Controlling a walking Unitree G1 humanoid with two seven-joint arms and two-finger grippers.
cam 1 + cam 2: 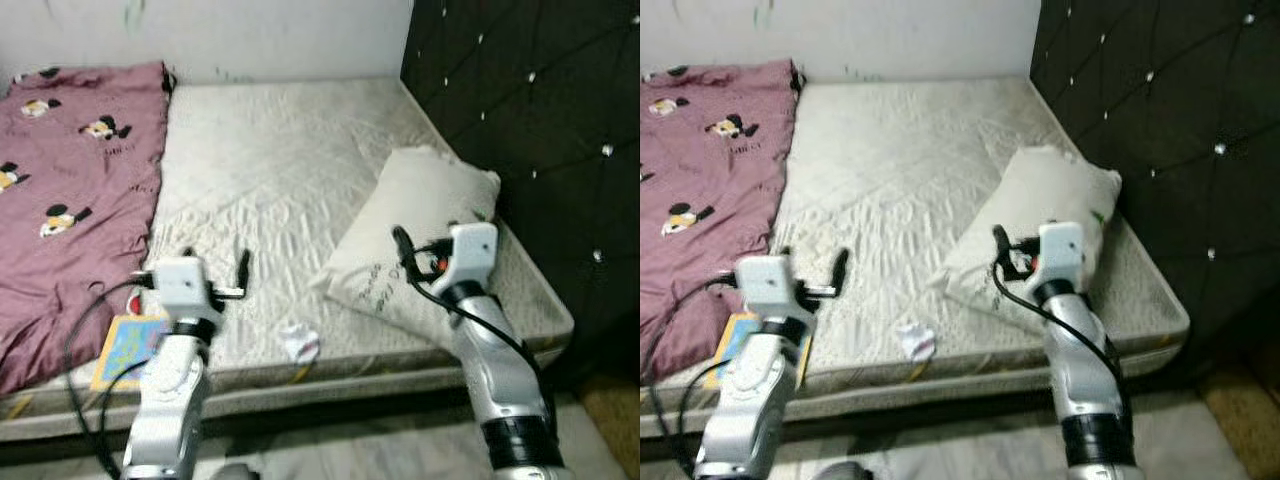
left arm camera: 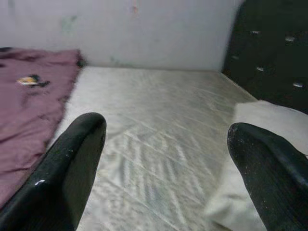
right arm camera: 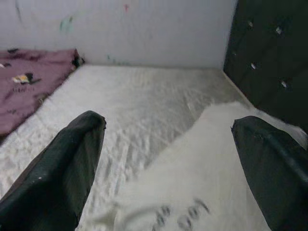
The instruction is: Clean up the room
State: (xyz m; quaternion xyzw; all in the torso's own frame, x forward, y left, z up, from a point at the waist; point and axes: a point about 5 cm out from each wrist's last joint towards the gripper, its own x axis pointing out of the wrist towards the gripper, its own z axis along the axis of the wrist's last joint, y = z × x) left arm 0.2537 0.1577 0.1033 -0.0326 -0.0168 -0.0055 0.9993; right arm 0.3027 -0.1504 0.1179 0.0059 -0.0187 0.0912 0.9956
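Observation:
A white pillow (image 1: 410,230) lies askew on the right side of the bare mattress (image 1: 270,150), close to the headboard. A small crumpled white cloth (image 1: 299,343) sits near the mattress's front edge. A colourful flat book (image 1: 130,345) lies at the front left, beside a maroon cartoon-mouse blanket (image 1: 70,170). My left gripper (image 1: 215,262) hovers open over the front left of the mattress, holding nothing. My right gripper (image 1: 415,255) is open well above the pillow's near end (image 3: 192,183), also holding nothing.
A black tufted headboard (image 1: 540,120) walls off the right side, and a pale wall (image 1: 280,35) stands behind the bed. The mattress's front edge (image 1: 330,385) is just before me. A brown patch of floor (image 1: 615,410) shows at the lower right.

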